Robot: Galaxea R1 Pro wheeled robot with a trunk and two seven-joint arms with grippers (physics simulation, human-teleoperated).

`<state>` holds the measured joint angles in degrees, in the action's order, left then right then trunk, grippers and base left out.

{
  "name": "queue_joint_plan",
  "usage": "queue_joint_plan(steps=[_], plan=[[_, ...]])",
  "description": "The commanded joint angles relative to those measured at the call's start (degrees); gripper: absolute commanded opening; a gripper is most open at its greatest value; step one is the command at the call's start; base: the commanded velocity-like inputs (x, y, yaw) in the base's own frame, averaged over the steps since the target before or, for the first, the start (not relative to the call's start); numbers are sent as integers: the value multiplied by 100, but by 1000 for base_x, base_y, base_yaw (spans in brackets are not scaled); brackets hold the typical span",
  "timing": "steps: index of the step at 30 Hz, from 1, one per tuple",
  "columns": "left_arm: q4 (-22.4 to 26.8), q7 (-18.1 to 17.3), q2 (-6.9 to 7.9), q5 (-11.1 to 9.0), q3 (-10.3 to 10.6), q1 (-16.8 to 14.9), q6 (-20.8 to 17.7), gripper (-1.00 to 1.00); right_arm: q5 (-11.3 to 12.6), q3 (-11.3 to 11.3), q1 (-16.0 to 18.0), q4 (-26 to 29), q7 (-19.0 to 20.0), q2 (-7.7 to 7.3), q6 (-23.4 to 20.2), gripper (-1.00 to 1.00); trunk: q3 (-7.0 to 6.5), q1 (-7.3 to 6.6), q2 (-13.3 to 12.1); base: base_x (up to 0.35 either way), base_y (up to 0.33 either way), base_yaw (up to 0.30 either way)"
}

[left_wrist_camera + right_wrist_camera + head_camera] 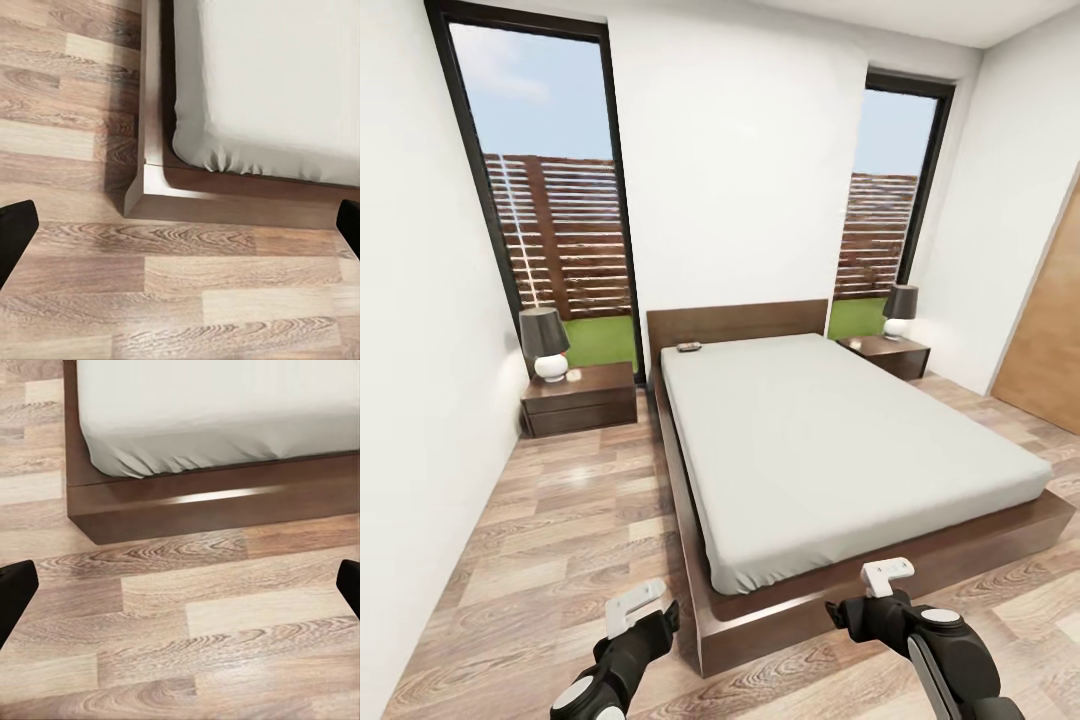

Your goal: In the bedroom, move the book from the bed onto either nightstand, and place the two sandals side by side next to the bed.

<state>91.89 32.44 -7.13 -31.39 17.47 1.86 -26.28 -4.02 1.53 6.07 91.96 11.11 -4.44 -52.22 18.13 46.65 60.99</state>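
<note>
Left of the bed, a nightstand carries a lamp. Near the headboard, the book lies on the mattress. Right of the bed stands another nightstand. At the bed's foot, the left pincer and right pincer hover open above the floor.

Pale grey bed; dark brown nightstand; wood-grain floor.

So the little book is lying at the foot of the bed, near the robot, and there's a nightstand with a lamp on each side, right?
Not quite. In the head view the book lies at the far end of the bed, by the headboard, away from the robot. The rest holds: a nightstand with a lamp on each side.
</note>
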Motion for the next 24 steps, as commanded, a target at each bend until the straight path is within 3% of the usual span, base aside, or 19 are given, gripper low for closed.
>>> queue_joint_plan(steps=[1,24], plan=[[9,44,0,-50,1,-2,-11,100,-44,6,5,6,33,-4,-25,100,-12,-22,-37,0,0,1],[2,43,1,-57,-107,-3,-26,100,-50,-99,3,5,34,1,-21,100,-423,-527,-960,0,0,0]])
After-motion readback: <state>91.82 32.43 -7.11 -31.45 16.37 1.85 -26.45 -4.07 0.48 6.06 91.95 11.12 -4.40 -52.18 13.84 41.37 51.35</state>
